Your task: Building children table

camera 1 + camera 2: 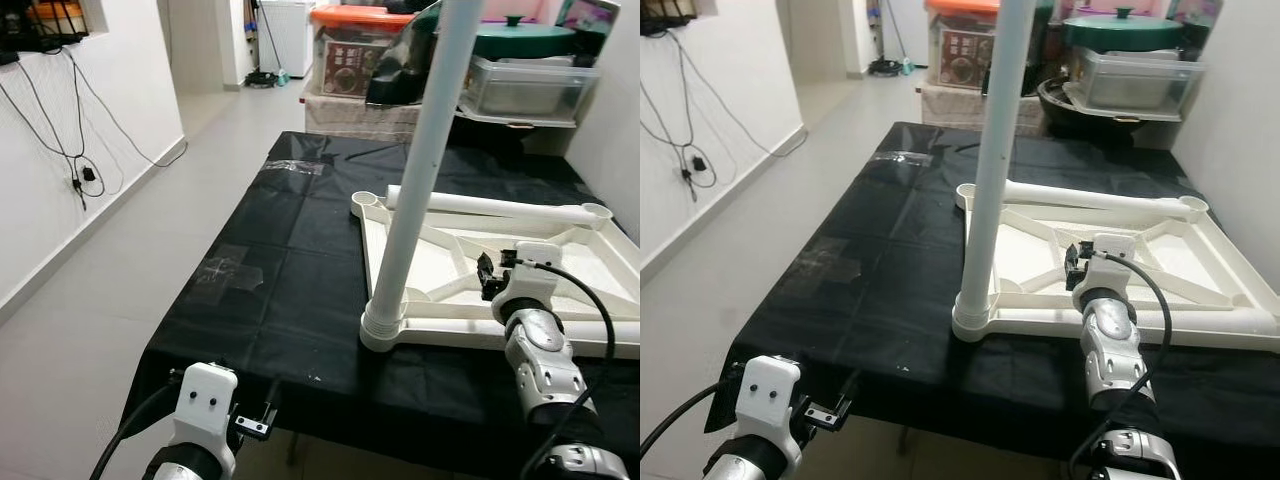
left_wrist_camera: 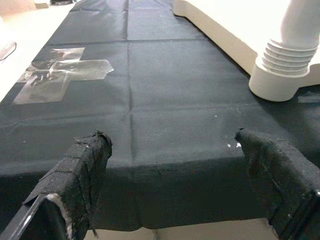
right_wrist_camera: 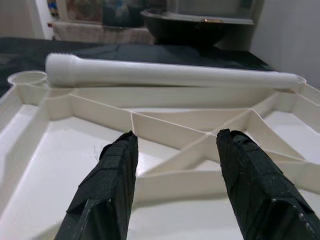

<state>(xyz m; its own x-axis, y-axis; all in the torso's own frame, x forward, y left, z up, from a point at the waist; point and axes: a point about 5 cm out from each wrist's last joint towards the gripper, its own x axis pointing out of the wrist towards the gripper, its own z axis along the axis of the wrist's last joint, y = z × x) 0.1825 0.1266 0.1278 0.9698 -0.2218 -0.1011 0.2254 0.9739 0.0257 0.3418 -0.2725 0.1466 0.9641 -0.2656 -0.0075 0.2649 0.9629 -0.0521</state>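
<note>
The white children's table top [image 1: 470, 330] lies upside down, ribs up, on the right half of a black-covered table [image 1: 300, 260]. One white leg [image 1: 425, 160] stands upright, screwed into the top's near-left corner socket. A second leg [image 1: 500, 205] lies loose along the far rim [image 3: 170, 75]. My right gripper [image 1: 490, 275] hovers open well above the white top, fingers [image 3: 112, 175] pointing across the ribs toward the loose leg. My left gripper [image 2: 172, 145] is open and low at the black table's near edge, left of the upright leg's base [image 2: 280, 75].
Clear tape patches [image 1: 225, 268] stick to the black cloth. Storage boxes [image 1: 350, 50] and a green-lidded pot [image 1: 520, 40] crowd the back. A white wall with hanging cables [image 1: 80, 170] runs along the left, with open grey floor [image 1: 120, 300] between it and the table.
</note>
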